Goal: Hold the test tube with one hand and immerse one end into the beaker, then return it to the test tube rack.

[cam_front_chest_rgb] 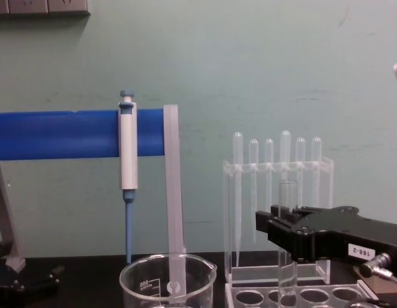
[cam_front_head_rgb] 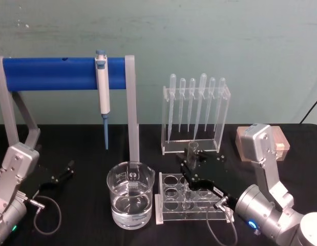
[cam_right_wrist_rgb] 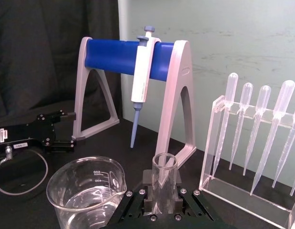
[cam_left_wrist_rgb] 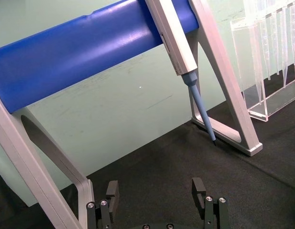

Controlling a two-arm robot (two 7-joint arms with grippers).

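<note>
The test tube [cam_front_head_rgb: 191,151] stands upright with its lower end down in a hole of the low clear tube rack [cam_front_head_rgb: 168,212]. My right gripper [cam_front_head_rgb: 188,164] is shut on the test tube around its middle. In the chest view the test tube [cam_front_chest_rgb: 288,199] rises above the black right gripper [cam_front_chest_rgb: 281,232]. The right wrist view has the tube's open rim [cam_right_wrist_rgb: 164,162] between the fingers. The beaker [cam_front_head_rgb: 130,197], part full of clear liquid, sits just left of the rack, also seen as the beaker [cam_right_wrist_rgb: 85,191]. My left gripper [cam_left_wrist_rgb: 154,191] rests open at the table's left, as the left gripper [cam_front_head_rgb: 62,173].
A blue-and-white pipettor [cam_front_head_rgb: 103,87] hangs on the blue-barred stand [cam_front_head_rgb: 50,73] behind the beaker. A tall acrylic rack [cam_front_head_rgb: 195,115] with several bulb-topped pipettes stands behind the tube rack. A tan box [cam_front_head_rgb: 281,144] sits at the far right. A cable [cam_front_head_rgb: 48,207] loops near the left arm.
</note>
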